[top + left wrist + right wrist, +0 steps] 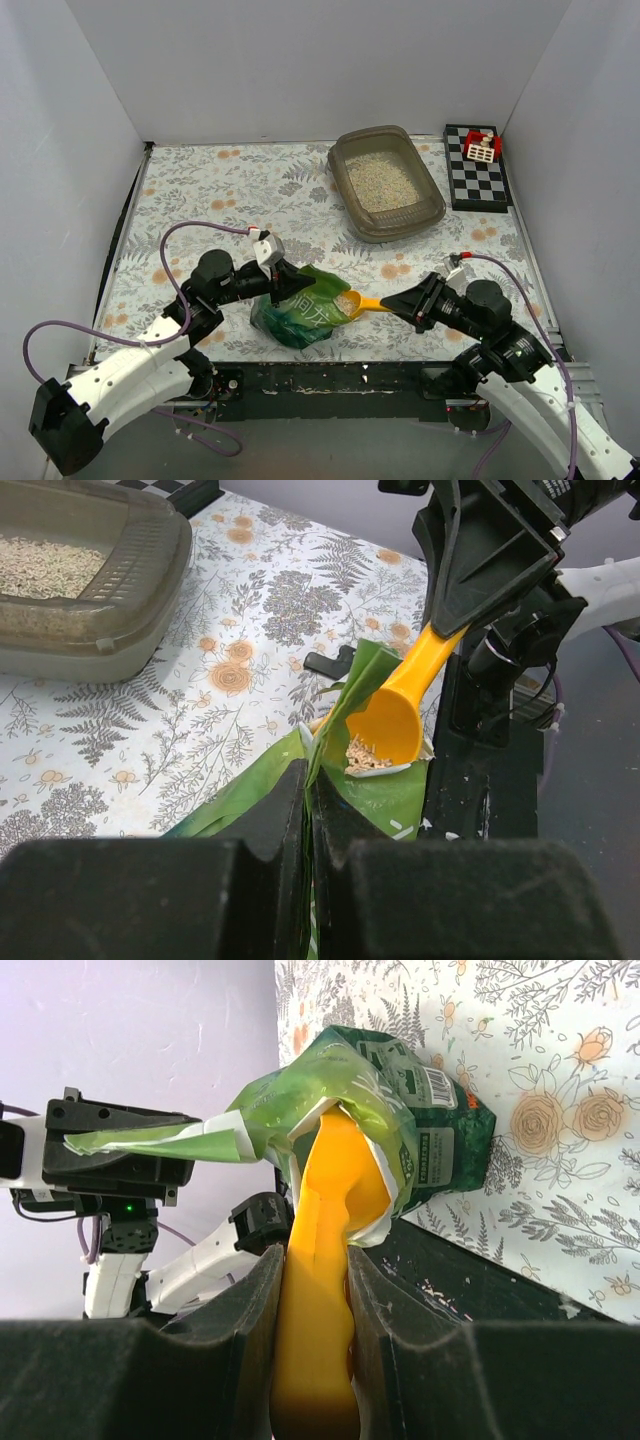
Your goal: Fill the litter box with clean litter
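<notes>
The litter box (340, 180) is seen at the back of the floral surface (230, 200), part-filled with litter (382, 182) and well apart from both jaws. The bag (300, 315) rim is pinched by the left gripper (285, 285). The scoop (365, 302) handle is clamped by the right gripper (405, 302), with its bowl in the bag mouth and a few granules held.

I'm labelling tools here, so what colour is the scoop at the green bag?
Yellow-orange; the scoop shows best in the left wrist view.

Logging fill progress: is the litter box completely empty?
No, pale litter covers much of the floor inside the litter box.
</notes>
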Available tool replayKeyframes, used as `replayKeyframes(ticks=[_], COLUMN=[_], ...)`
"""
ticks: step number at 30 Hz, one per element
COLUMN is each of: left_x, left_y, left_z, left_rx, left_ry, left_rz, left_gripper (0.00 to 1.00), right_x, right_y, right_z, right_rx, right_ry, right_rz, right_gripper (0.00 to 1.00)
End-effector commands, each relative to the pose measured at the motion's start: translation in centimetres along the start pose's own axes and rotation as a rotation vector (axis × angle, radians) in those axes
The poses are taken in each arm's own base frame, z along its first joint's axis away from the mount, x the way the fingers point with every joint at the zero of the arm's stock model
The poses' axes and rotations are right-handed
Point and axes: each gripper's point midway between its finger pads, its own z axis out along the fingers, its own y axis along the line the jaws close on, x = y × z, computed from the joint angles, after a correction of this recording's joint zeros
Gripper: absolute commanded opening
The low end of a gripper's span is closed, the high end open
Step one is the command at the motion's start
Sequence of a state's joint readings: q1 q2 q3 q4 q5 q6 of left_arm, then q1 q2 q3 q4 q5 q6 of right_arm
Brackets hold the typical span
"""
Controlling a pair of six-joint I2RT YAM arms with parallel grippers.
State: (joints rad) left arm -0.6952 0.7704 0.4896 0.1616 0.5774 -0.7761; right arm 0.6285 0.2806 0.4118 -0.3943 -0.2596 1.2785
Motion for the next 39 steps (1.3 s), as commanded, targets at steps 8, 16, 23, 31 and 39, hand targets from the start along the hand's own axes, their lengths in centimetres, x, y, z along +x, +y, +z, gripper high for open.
replayKeyframes(ticks=[8, 16, 23, 31, 39], left_x=[0.2, -0.1, -1.4, -4.2, -6.0], left_y=[-0.2, 0.4, 0.7, 3.0, 3.8], left_z=[0.6, 0.0, -0.8, -2.4, -4.1], left_rx=[-0.009, -0.062, -0.110, -0.284, -0.375], left_ry=[-0.018, -0.043, -0.100, -0.170, -0.183], left_rz=[0.019, 0.036, 0.050, 0.091, 0.154], left_gripper=[0.00, 0.00, 0.00, 0.00, 0.00], right_x=[-0.7, -0.7, 0.1, 1.0, 1.3], right_y=[1.7, 1.3, 0.8, 0.7, 1.4], right_z=[-3.1, -4.3, -4.6, -4.5, -2.8], right_rx=[-0.033, -0.032, -0.112, -0.144, -0.219], right_ry=[-0.089, -0.119, -0.110, -0.061, -0.007], right_rz=[-0.003, 0.021, 0.072, 0.081, 0.095], right_gripper=[0.01, 0.01, 0.01, 0.01, 0.01])
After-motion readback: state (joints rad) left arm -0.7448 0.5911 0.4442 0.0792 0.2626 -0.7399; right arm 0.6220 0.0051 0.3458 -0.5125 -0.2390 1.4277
